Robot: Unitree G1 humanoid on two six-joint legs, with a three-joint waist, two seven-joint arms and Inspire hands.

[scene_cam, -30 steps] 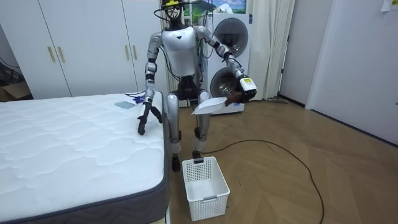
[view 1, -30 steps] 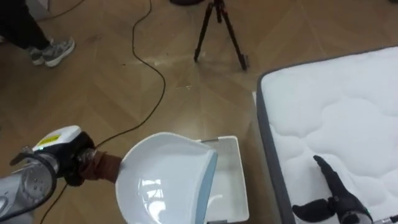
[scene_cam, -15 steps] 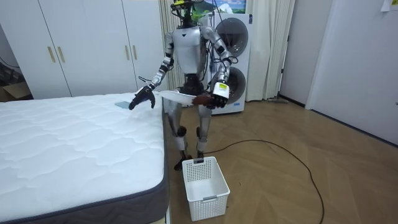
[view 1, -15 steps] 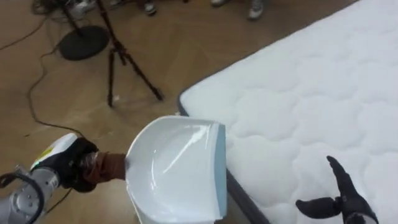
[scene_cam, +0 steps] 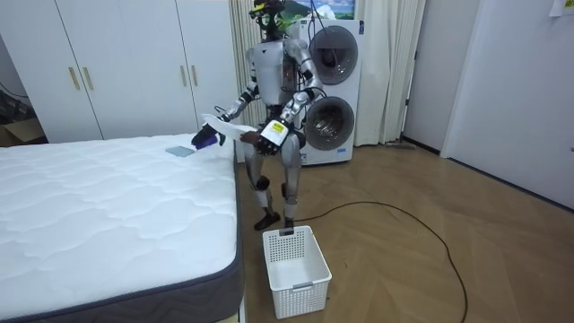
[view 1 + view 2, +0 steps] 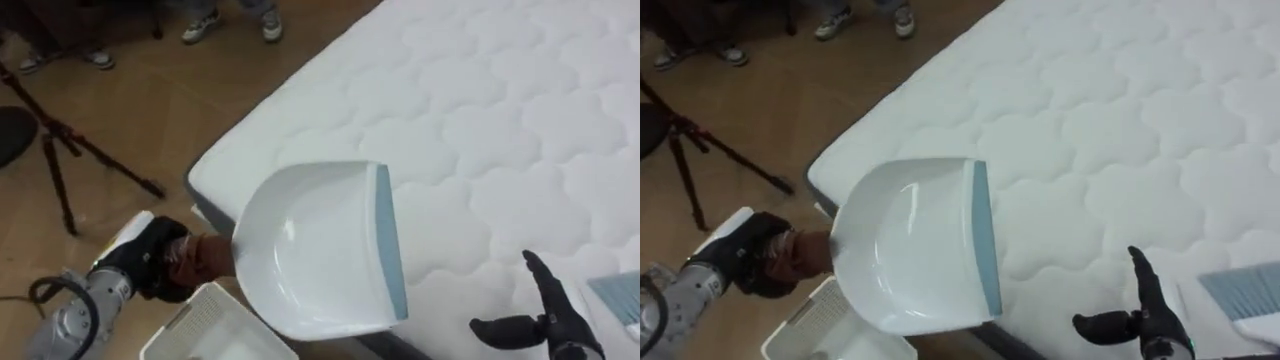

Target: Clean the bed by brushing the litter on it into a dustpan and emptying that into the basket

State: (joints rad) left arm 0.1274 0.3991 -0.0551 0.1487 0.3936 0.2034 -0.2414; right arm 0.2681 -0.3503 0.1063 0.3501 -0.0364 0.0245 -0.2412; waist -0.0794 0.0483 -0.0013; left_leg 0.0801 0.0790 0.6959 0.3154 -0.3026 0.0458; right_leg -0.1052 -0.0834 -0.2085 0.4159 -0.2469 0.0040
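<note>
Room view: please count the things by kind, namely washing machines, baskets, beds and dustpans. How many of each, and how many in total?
White front-loading washing machines: 2
White slotted plastic basket: 1
White quilted bed: 1
White plastic dustpan with a blue-grey lip: 1
Total: 5

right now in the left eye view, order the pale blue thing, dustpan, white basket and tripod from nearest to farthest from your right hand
1. pale blue thing, on the mattress just right of the right hand.
2. dustpan, to its left over the mattress edge.
3. white basket, lower left on the floor.
4. tripod, far left on the floor.
</note>
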